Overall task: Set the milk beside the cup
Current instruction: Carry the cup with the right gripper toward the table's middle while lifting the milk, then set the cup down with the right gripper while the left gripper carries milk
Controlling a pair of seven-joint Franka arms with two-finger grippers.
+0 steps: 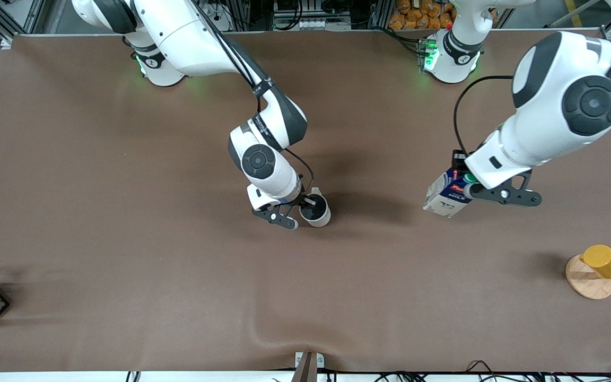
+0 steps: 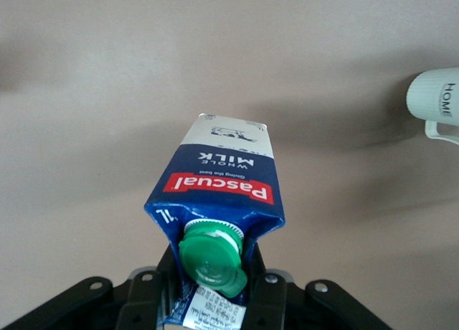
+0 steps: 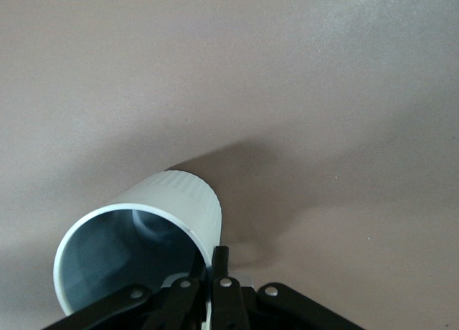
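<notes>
Near the table's middle, the right gripper (image 1: 299, 209) pinches the cup's (image 1: 316, 211) rim to steady it. The left gripper (image 1: 470, 187) clamps the milk (image 1: 446, 195) by its top, tilted, well apart from the cup.

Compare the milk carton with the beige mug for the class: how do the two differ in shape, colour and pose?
The milk is a boxy gable-top carton, dark blue and white with a green cap; the mug is a round beige cylinder with a grey inside. The milk is tilted in the left gripper; the mug looks nearly upright, the right gripper pinching its rim. Both are held in shut grippers.
</notes>
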